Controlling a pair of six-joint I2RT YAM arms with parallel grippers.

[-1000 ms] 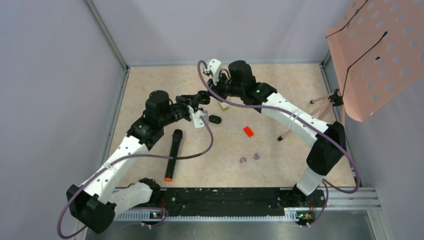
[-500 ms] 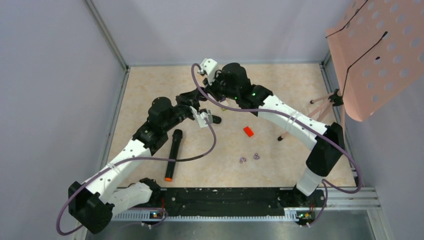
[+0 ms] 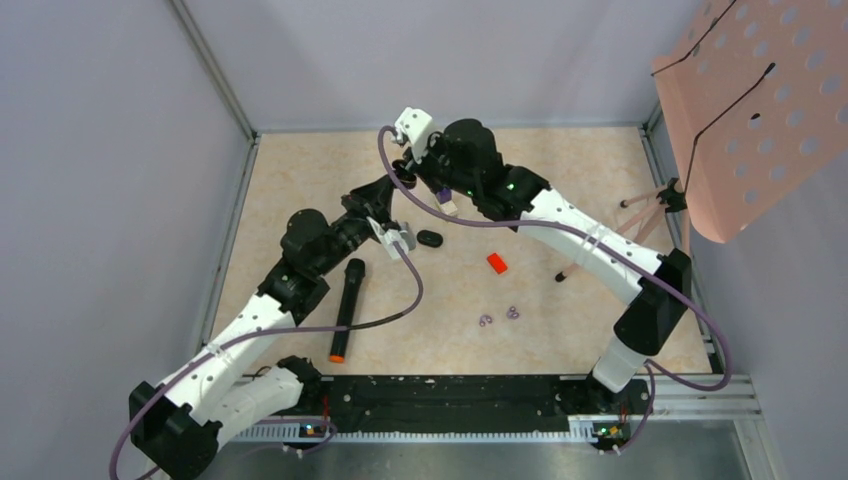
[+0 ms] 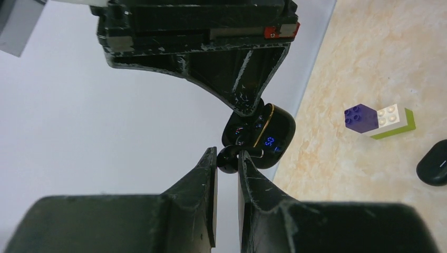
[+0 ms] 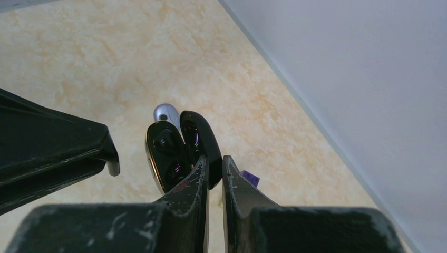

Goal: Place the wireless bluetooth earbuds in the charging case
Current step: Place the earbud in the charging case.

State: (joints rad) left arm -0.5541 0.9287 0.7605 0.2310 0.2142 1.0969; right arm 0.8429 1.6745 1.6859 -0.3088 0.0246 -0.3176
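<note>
At 12 o'clock, close to the back wall [image 3: 450, 60], the right gripper [image 5: 215, 163] clamps the open charging case [image 4: 266, 134] above the table [image 3: 560, 190]. The left gripper [image 4: 226, 155] pinches an earbud [image 4: 227, 163] at its mouth. Free table lies toward 3 o'clock. I cannot tell what the wells hold.

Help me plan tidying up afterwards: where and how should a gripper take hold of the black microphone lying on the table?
Grip the black microphone at mid-barrel, coming straight down and closing across its narrow width. It lies flat on the table, orange tip toward the arm bases. The barrel is slim and even there, while the far head is thicker.
</note>
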